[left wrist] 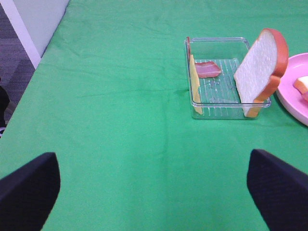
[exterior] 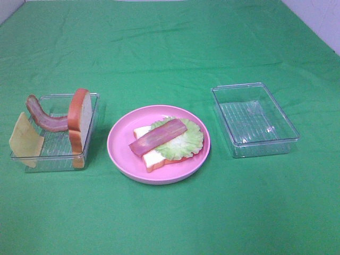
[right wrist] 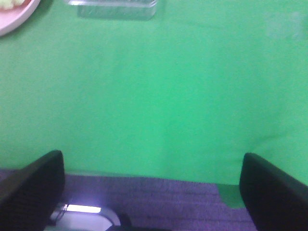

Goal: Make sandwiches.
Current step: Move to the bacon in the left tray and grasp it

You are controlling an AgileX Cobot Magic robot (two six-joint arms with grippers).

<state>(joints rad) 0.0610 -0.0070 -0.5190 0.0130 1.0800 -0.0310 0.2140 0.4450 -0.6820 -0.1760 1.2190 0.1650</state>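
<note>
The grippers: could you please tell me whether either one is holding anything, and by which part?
Nothing is held. The left gripper and the right gripper are both open, with no object between their jaws.

- The plate is sitting mid-table, between two trays.
- The left tray is lying just beside the plate, and the right tray is lying near its other side, apart from it.
- On the plate, the flat bread slice is lying lowest, the lettuce is resting on it, and the upper bacon strip is lying across the lettuce.
- In the left tray, the upright bread slice is standing on edge against the wall nearest the plate.
- The second bacon strip is lying beside that slice, reaching toward the tray's far outer corner.
- The cheese is leaning at the tray's outer wall, seemingly inside it.
</note>
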